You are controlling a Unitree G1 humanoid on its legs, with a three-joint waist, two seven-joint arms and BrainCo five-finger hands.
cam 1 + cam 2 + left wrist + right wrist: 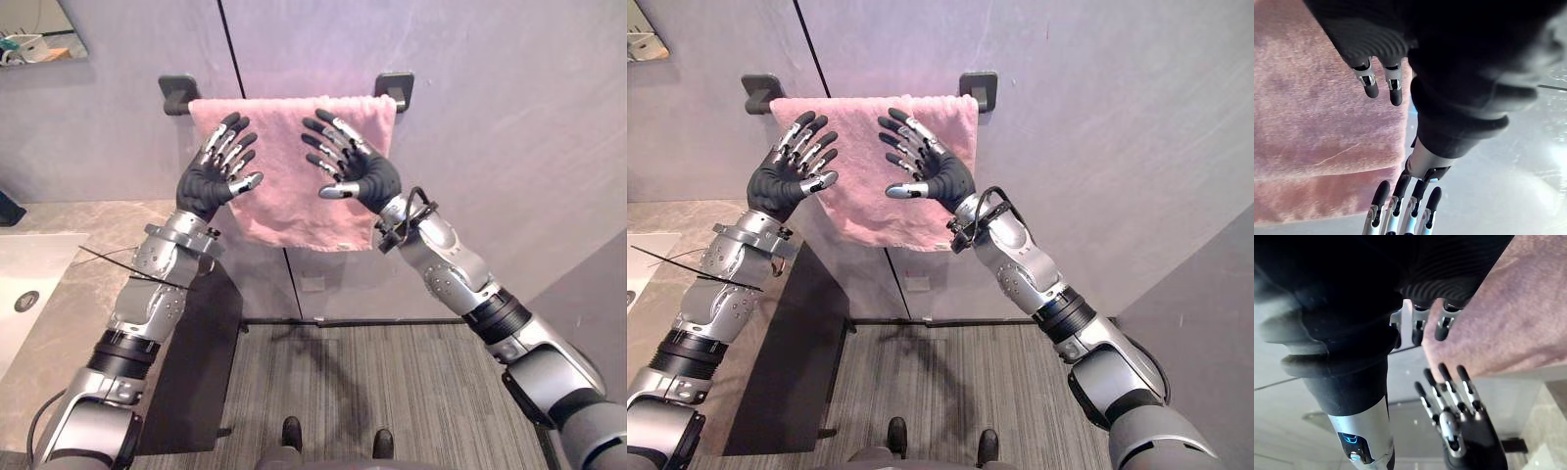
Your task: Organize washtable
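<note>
Pink towel (284, 186) is looking like terry cloth, fuzzy & matt. Brackets (178, 93) at its rail are showing matt black, prob. plastic. Wall (509, 117) is reading smooth, matt grey. Countertop (69, 323) is looking like veined stone w/ faint sheen; sink (15, 259) is gleaming glossy white. Floor (392, 392) is showing rough ribbed carpet. Left hand (211, 181) & right hand (364, 174) are glinting silver metal beside matt ribbed dark covers.

The left hand (206, 186) and right hand (368, 177) spread, in front of pink towel (284, 191).
</note>
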